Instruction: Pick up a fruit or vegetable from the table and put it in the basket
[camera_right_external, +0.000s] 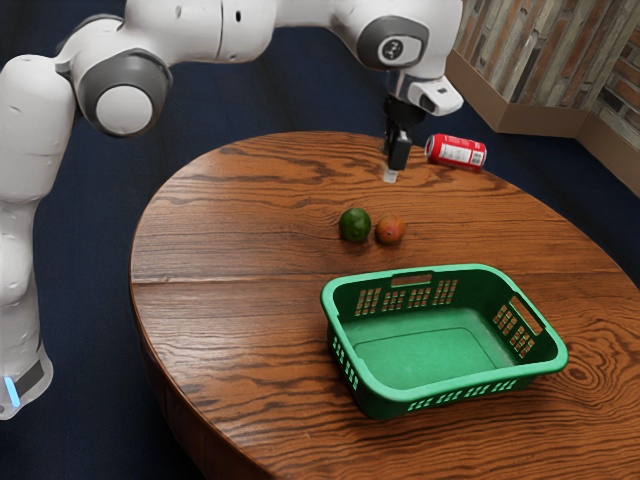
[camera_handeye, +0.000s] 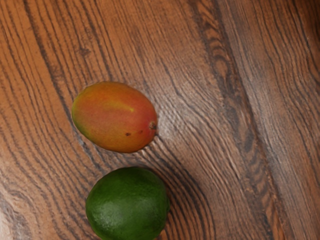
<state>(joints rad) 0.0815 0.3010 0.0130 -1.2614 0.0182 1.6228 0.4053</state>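
Mango (camera_handeye: 115, 117), oval, smooth and orange-red with dark specks, lies on your wood-grained table (camera_right_external: 230, 290), with a rounder, glossy green fruit (camera_handeye: 127, 204) just beside it. Both are outside your basket (camera_right_external: 430, 345), green and rectangular with slotted walls. Your gripper (camera_right_external: 390, 176) is above the table; you cannot tell whether it is wide or narrow. Count two fruits, one basket and one red-and-white can (camera_right_external: 457, 152) on its side.
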